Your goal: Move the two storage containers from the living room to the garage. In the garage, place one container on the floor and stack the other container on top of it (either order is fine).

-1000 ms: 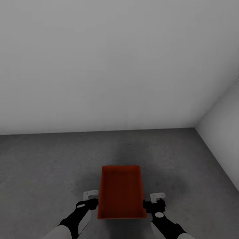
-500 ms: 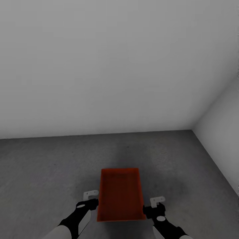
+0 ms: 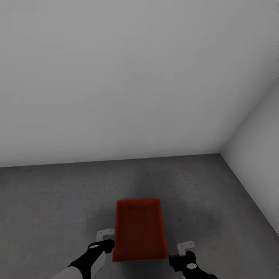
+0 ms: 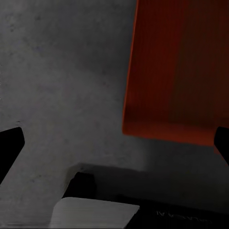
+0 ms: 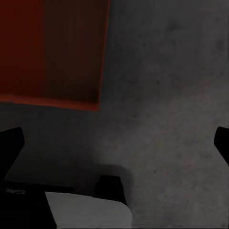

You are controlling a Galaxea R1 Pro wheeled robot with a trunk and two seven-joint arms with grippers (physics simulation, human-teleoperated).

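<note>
Room: the garage, with a dark grey speckled floor (image 3: 58, 201) and plain white walls (image 3: 128, 77); two walls meet in a corner on the right side of the head view.
Storage container: one red-orange storage container (image 3: 140, 229) sits flat on the floor in front of the robot, its open side up and its long side pointing away from the robot.
Container up close: the left wrist view shows a corner of the storage container (image 4: 176, 71) resting on the grey floor (image 4: 62, 81); the right wrist view shows another corner of it (image 5: 52, 47) on the floor (image 5: 167, 95).
Left gripper: the left gripper (image 3: 105, 239) is just beside the container's left wall, near its close end. In its wrist view the two dark fingers (image 4: 9, 148) stand wide apart with grey floor between them. It holds nothing, and I cannot tell if it touches the wall.
Right gripper: the right gripper (image 3: 186, 250) is to the right of the container, with a strip of floor showing between them. In its wrist view the fingers (image 5: 10, 145) are spread wide. It holds nothing and does not touch the container.
Arms: both black arms reach in from the bottom edge of the head view, one on each side of the container.
</note>
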